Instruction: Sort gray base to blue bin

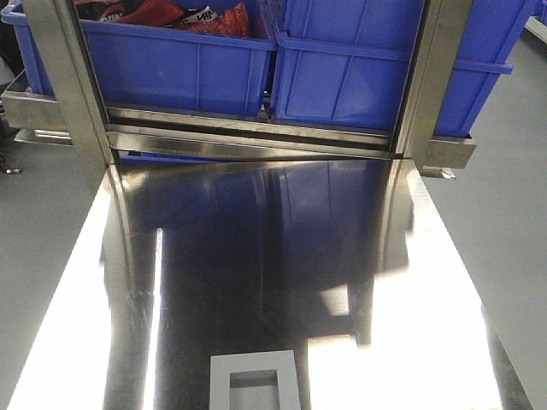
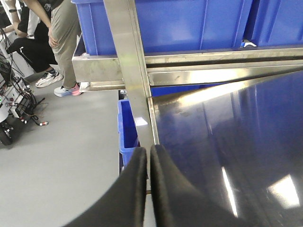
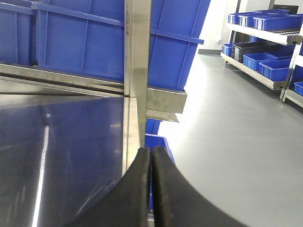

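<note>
Front view: the gray base (image 1: 255, 382) lies recess-up on the polished steel counter (image 1: 282, 239), at its near edge. It is well apart from the blue bin (image 1: 367, 77) and its twin (image 1: 171, 73) behind the rail. Neither arm shows here.

Left wrist view: the left gripper (image 2: 148, 150) is pinched together on nothing, near the counter's left edge, with the base out of sight.

Right wrist view: the right gripper (image 3: 151, 150) is likewise closed and empty by the right edge.

Likely risks: the block skidding on the slick steel if nudged, or a carried base clipping an upright post (image 1: 64, 77).
</note>
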Tool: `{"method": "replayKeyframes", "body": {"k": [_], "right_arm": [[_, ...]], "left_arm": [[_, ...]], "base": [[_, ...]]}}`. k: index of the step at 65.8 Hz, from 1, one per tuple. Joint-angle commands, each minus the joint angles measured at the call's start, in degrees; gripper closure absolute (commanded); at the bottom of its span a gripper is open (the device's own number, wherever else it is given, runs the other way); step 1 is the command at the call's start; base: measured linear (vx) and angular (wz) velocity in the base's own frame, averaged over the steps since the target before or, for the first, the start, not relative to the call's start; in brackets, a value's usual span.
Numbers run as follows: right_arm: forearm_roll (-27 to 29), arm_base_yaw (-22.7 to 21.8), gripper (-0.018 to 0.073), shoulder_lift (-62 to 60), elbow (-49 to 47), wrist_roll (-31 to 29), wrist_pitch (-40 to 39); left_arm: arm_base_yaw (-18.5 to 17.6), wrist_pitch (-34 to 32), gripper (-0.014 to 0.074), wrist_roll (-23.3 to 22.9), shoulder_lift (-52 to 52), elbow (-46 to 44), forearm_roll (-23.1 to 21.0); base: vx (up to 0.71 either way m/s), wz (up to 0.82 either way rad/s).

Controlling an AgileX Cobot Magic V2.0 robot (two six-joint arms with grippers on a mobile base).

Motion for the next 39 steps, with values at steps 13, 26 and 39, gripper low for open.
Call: {"method": "replayKeyframes", "body": {"k": [13, 26, 39], "right_arm": [[-0.5, -0.1, 0.0568, -0.9, 0.8, -0.3, -4.3], [-0.5, -0.1, 0.0568, -0.9, 0.8, -0.3, -4.3], [-0.5, -0.1, 0.0568, -0.9, 0.8, -0.3, -4.3]], "left_arm": [[0.1, -4.0, 0.0189, -0.1, 0.7, -1.9, -0.9], [0.1, -4.0, -0.0138, -0.1, 0.7, -1.7, -3.6], [0.1, -4.1, -0.0098, -0.2, 0.7, -1.7, -3.5]], "base": [[0.00, 0.00], [0.00, 0.00], [0.00, 0.00]]}}
